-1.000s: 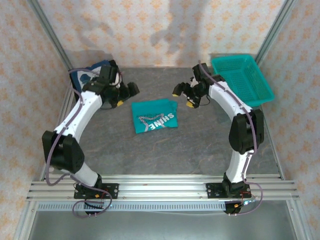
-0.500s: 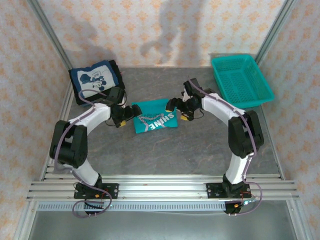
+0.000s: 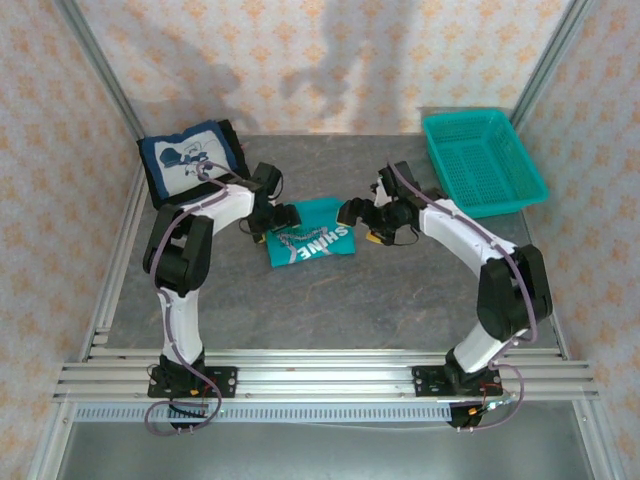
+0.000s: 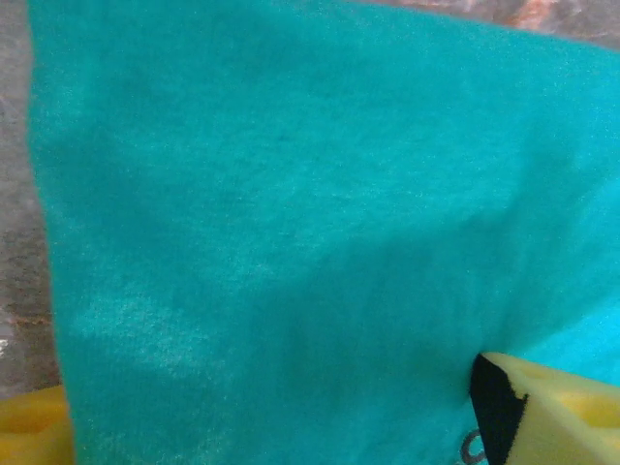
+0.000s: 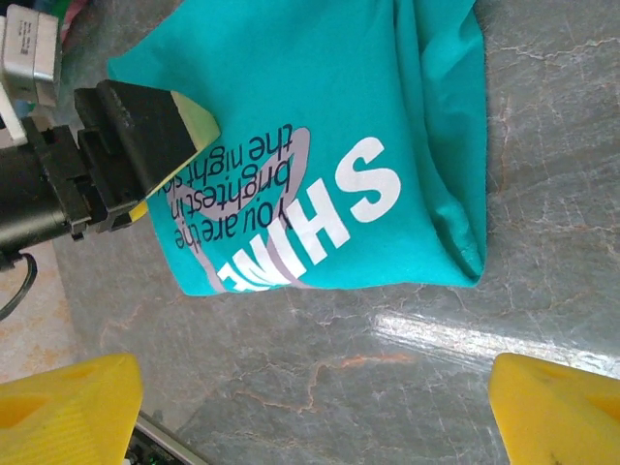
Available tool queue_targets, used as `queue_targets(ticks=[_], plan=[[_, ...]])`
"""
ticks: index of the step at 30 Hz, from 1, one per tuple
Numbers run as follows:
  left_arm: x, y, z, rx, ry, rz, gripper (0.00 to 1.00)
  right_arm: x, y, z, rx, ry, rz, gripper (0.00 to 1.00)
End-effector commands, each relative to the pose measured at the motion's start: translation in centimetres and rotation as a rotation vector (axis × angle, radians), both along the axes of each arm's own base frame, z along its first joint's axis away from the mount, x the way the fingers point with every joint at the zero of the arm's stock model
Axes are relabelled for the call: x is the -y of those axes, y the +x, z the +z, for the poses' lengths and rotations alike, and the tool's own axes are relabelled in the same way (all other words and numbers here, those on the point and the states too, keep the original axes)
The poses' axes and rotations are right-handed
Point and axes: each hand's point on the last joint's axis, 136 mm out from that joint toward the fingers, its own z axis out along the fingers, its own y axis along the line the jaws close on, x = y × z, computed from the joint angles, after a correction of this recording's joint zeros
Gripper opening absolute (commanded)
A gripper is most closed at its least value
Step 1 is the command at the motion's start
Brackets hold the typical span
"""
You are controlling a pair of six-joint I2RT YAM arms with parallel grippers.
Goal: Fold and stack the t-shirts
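Arms converged on teal shirt [image 3: 312,240].
Left gripper [image 3: 275,224] and right gripper [image 3: 360,224] now flank it, jaws spread, nothing gripped; pickup looks next.

Teal t-shirt [image 4: 291,213], close — yellow pincer fingertips [image 4: 572,417] below

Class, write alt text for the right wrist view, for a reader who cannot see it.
A folded teal t-shirt printed SHINE lies on a grey marbled table. The left gripper reaches over its upper-left corner; the right gripper shows yellow fingertips wide apart below.
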Motion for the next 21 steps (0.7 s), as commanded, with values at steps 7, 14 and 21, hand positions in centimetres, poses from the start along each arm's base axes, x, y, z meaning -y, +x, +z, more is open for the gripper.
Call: queue_targets(ticks=[7,14,21], plan=[[2.2,-0.8,-2.8,-0.077,0.131,-0.095,0.4,0.6,-1.3,4.9,0.091,0.042,0.001,0.93],[0.8,1.1,1.2,0.014,0.252,-0.117,0.05,0.6,-2.1,7.1,0.132,0.073,0.022,0.94],[-0.6,4.6,12.1,0.25,0.382,-0.204,0.0,1.3,-2.0,8.0,0.163,0.07,0.001,0.99]])
